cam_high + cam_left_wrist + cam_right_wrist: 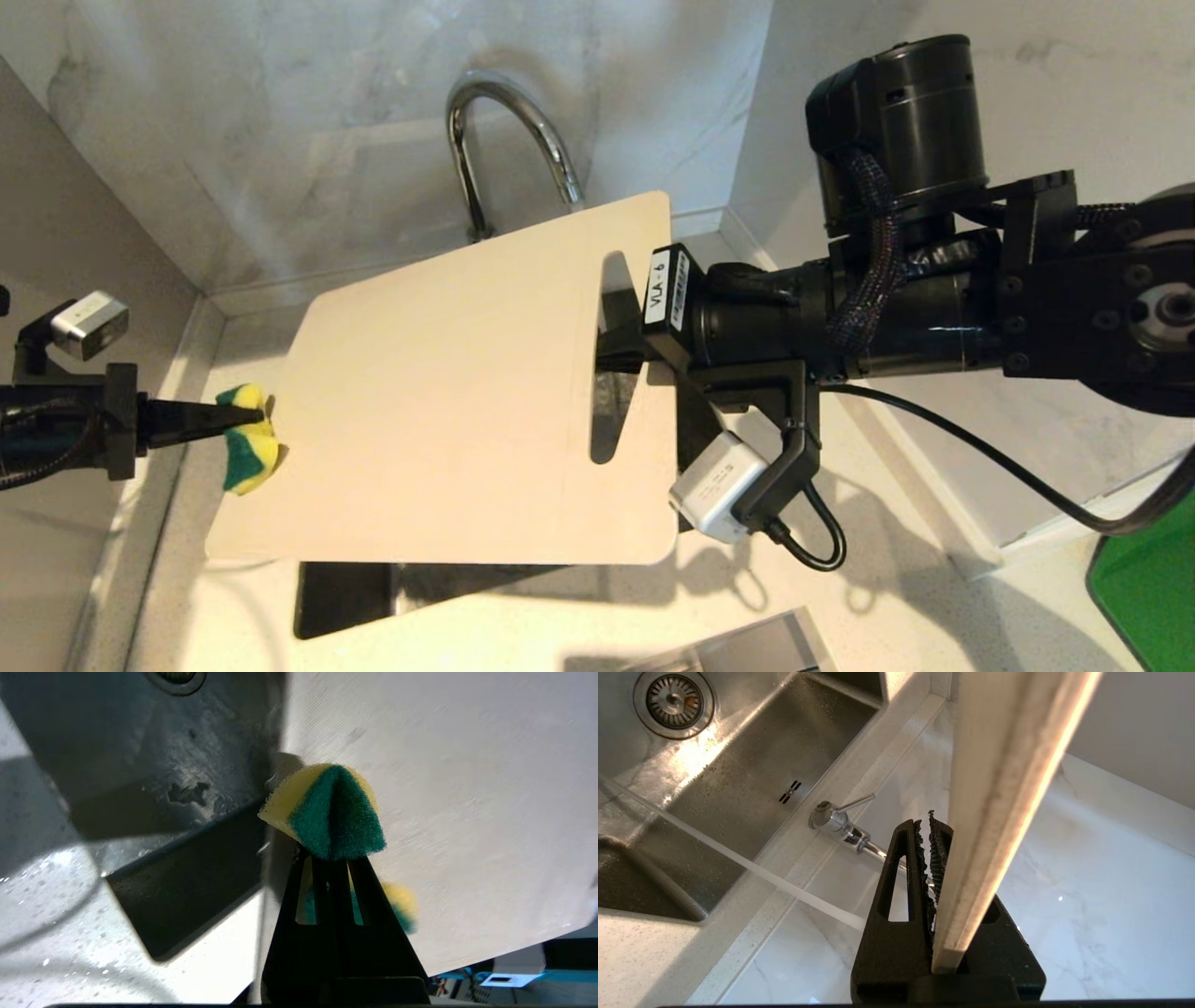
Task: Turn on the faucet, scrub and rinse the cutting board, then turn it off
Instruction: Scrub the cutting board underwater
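Right gripper [621, 359] was clamped on the cutting board [448, 392] at its handle slot, holding it out over the sink [752, 760] below the faucet [509, 140], likely for rinsing; left gripper [219, 417], closed on a sponge [247, 439], touched the board's far edge to scrub.

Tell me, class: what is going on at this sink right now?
The right tool grips the cutting board by its handle end, holding it over the sink below the faucet. The left tool, shut on a yellow-green sponge, presses it against the board's opposite edge. Water is running into the sink.
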Controlling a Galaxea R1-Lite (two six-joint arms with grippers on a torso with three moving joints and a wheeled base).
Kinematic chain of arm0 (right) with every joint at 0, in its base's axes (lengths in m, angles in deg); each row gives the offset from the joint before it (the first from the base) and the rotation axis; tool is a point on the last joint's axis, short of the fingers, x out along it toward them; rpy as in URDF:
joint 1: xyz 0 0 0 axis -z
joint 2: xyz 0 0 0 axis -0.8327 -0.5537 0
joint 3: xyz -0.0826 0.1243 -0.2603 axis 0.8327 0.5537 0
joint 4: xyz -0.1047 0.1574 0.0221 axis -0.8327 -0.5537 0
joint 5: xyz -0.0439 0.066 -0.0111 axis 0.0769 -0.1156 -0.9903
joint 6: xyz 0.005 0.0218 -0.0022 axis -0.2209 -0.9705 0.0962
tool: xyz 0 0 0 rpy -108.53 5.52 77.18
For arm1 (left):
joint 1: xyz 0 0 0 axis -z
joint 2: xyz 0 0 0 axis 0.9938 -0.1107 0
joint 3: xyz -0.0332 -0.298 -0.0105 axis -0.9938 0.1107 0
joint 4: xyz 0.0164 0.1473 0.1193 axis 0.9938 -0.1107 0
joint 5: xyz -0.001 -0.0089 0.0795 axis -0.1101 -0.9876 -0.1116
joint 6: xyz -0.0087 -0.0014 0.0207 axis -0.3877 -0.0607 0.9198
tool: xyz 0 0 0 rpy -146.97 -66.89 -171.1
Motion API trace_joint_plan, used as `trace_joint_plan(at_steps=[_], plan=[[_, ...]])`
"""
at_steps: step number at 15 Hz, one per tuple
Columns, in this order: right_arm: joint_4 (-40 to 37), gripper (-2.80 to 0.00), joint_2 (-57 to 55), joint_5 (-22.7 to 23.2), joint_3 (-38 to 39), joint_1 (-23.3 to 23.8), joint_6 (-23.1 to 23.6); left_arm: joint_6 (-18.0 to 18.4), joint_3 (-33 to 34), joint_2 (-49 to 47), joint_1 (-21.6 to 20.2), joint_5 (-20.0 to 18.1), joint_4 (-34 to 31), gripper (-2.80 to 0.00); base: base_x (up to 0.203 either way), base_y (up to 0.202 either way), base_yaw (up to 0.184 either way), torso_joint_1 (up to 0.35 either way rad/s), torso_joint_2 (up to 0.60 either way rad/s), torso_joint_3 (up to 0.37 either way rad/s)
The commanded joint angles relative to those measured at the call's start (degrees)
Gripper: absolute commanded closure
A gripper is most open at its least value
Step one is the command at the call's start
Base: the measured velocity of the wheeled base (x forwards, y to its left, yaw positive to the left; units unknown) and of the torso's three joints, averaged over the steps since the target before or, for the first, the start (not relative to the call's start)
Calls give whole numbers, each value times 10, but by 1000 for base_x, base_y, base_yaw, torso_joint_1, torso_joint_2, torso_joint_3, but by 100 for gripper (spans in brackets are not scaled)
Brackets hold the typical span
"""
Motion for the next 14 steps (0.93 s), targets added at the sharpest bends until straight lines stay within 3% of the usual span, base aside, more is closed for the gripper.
trace_joint_plan(at_steps=[1, 2, 5, 9, 11, 13, 14], plan=[[-1, 0, 0, 1, 0, 0, 7, -41, -66, 14, 22, -3, -22, 0, 0, 0, 0, 0, 0, 0], [-1, 0, 0, 1, -1, 0, 7, -75, -99, 21, 44, -3, -31, 0, 0, 0, 0, 0, 0, 0], [-2, 0, 1, 3, -3, 0, 7, -155, -160, 51, 180, 10, -41, 0, 0, 0, 0, 0, 0, 0], [-2, 0, 1, 8, -4, 1, 6, -200, -195, 67, 414, 121, -46, 0, 0, 0, 0, 0, 0, 0], [-3, 0, 5, 8, -4, 1, 6, -188, -202, 67, 482, 172, -76, 0, 0, 0, 0, 0, 0, 0], [-2, 0, 5, 8, -3, 1, 6, -104, -191, 60, 492, 226, -111, 0, 0, 0, 0, 0, 0, 0], [-2, 0, 5, 8, -4, 1, 6, -87, -175, 57, 495, 242, -115, 0, 0, 0, 0, 0, 0, 0]])
